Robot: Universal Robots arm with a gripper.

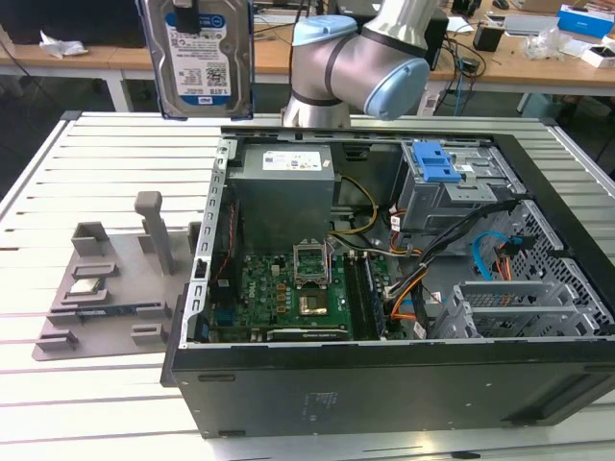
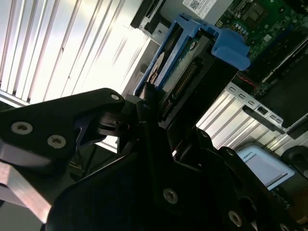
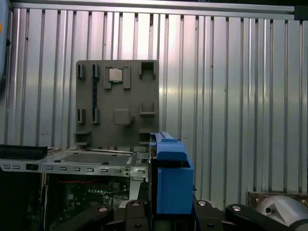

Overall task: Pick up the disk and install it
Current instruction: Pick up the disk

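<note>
The disk (image 1: 197,58), a silver hard drive with a white-and-blue label and blue side rails, hangs upright high above the slatted table, toward the exterior view's left of the open computer case (image 1: 384,384). My gripper (image 1: 184,12) is shut on its top edge. In the second wrist view the disk (image 2: 190,53) shows edge-on between the dark fingers (image 2: 147,103), with the motherboard beyond it. The first wrist view has the disk's blue rail (image 3: 171,178) rising from the gripper (image 3: 163,214).
Inside the case are a grey power supply (image 1: 286,168), a green motherboard (image 1: 298,288), and a drive cage with a blue latch (image 1: 432,163). A grey fixture plate (image 1: 106,288) lies on the table beside the case. The arm's base and shoulder stand behind the case.
</note>
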